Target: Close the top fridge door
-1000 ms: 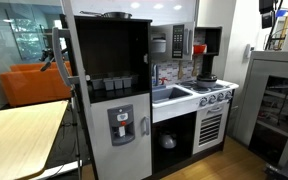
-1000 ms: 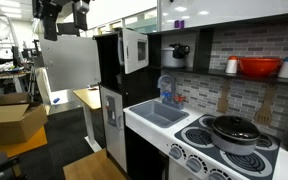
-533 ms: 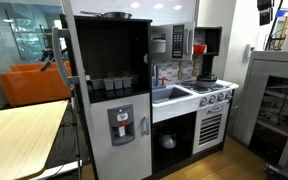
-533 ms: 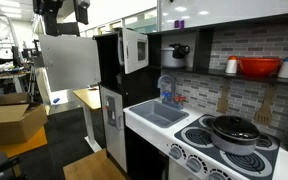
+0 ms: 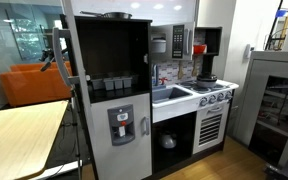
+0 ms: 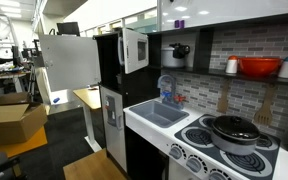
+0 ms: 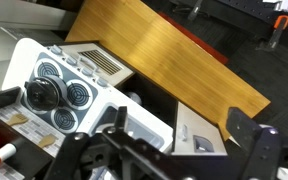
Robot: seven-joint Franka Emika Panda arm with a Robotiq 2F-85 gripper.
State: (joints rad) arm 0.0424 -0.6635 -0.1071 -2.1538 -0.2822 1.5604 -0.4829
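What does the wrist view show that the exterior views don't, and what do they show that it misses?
Only the wrist view clearly shows the black gripper, open, looking down from above. Only an exterior view shows the light grey top fridge door swung open. Both share the white toy stove with its black pot and the brown wooden table.

Top fridge door (image 6: pixel 72 60) above dispenser door (image 6: pixel 111 118); sink (image 6: pixel 159 113) btw fridge (image 6: pixel 107 65) & stove (image 6: pixel 219 140).
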